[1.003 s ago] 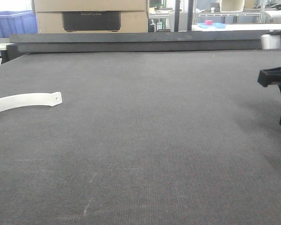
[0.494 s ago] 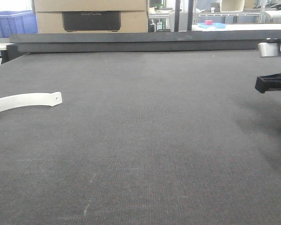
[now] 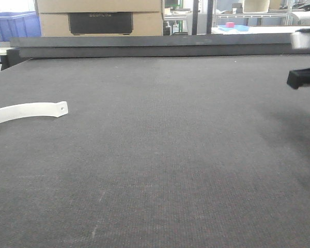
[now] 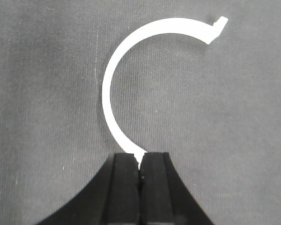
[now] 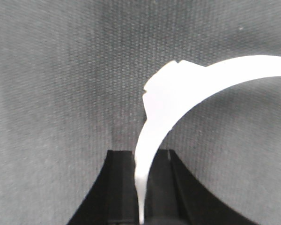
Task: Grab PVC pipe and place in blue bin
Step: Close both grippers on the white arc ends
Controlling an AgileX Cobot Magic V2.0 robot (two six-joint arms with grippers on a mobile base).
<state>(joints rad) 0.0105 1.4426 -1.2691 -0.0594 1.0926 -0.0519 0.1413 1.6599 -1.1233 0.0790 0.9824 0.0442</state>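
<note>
The right gripper (image 5: pixel 140 157) has its jaws closed on the PVC pipe (image 3: pixel 303 40). In the right wrist view, the thin white wall of the pipe stands between the two black pads. From there the rim bends up and away to the right. So one pad is inside the pipe and one is outside.

In the front view, the pipe is up in the air at the far right edge, above the grey mat (image 3: pixel 160 155). It touches nothing but the gripper.

The blue bin (image 3: pixel 13 26) is at the far left, back behind the far edge of the table. Pipe and bin are well apart, at opposite sides of the view. The next move turns on this: the right arm has to carry the pipe a long way left and away from the camera. It should also keep the pipe high enough to clear the raised dark edge at the back of the table.

The left gripper (image 4: pixel 139 157) is nearer the bin's side, but it is busy. Its jaws are pressed together at one end of the curved white strip (image 4: pixel 175 25). A small white tip seems to be pinched between them. The strip is not the thing to move
</note>
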